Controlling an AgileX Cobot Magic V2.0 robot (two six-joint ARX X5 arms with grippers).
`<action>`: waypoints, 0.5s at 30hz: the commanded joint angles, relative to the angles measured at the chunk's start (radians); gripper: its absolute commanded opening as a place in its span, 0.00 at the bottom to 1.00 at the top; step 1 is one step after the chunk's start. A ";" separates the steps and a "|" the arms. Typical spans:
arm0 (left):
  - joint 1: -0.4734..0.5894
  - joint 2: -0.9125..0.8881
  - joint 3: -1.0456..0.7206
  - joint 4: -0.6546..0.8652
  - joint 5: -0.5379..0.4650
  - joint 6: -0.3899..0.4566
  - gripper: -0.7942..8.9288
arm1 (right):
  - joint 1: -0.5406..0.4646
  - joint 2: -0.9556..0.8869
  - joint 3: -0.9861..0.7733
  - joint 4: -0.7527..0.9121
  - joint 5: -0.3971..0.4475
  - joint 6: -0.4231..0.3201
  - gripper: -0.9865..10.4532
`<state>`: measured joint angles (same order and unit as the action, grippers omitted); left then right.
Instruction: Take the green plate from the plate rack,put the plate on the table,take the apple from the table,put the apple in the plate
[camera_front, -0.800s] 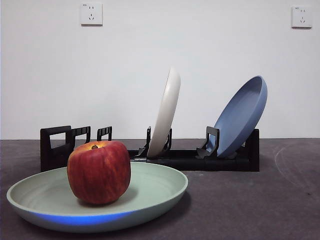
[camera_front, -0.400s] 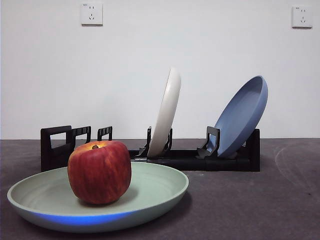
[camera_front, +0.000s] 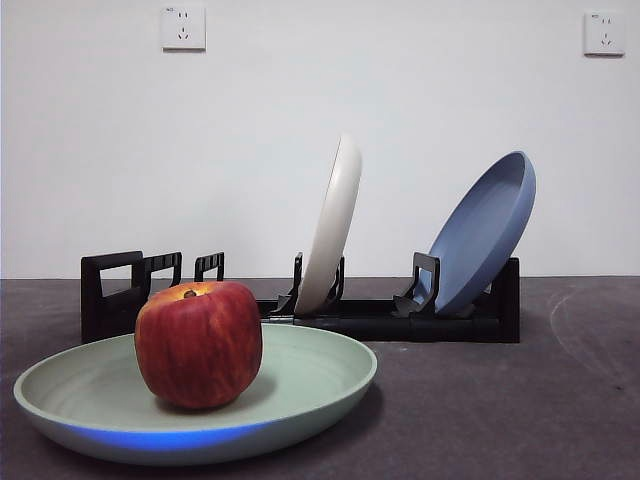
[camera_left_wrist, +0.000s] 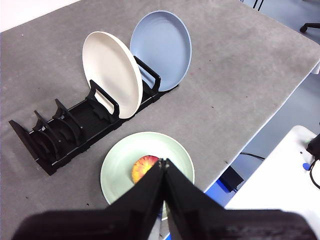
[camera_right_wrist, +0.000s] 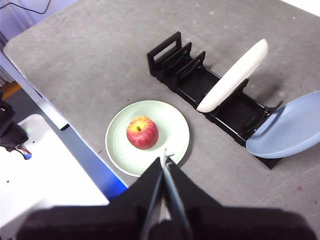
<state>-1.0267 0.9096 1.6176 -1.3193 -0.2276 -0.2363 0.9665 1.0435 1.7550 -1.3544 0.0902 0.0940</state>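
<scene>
The green plate (camera_front: 300, 385) lies flat on the table (camera_front: 500, 410) in front of the plate rack (camera_front: 400, 318). The red apple (camera_front: 198, 343) sits upright in the plate, stem up. The plate (camera_left_wrist: 122, 160) and apple (camera_left_wrist: 143, 167) show in the left wrist view, and the plate (camera_right_wrist: 170, 122) and apple (camera_right_wrist: 142, 132) in the right wrist view. My left gripper (camera_left_wrist: 164, 162) is shut and empty, high above the plate. My right gripper (camera_right_wrist: 164, 157) is shut and empty, high above the plate's edge. Neither gripper shows in the front view.
A cream-white plate (camera_front: 333, 225) and a blue plate (camera_front: 485, 230) stand tilted in the rack. The rack's handle loop end (camera_front: 115, 290) holds no plate. The table's front edge (camera_right_wrist: 75, 135) runs close to the green plate.
</scene>
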 joint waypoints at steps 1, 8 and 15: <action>-0.002 0.003 0.002 0.003 -0.001 0.005 0.08 | 0.001 0.000 -0.003 -0.024 0.004 0.007 0.09; -0.002 0.022 0.002 0.004 -0.001 0.005 0.08 | 0.001 0.001 -0.003 -0.024 0.005 0.007 0.09; 0.004 0.055 0.002 0.006 -0.002 0.005 0.08 | 0.001 0.001 -0.003 -0.024 0.004 0.007 0.09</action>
<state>-1.0256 0.9619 1.6176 -1.3190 -0.2279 -0.2363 0.9665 1.0439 1.7550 -1.3544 0.0902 0.0940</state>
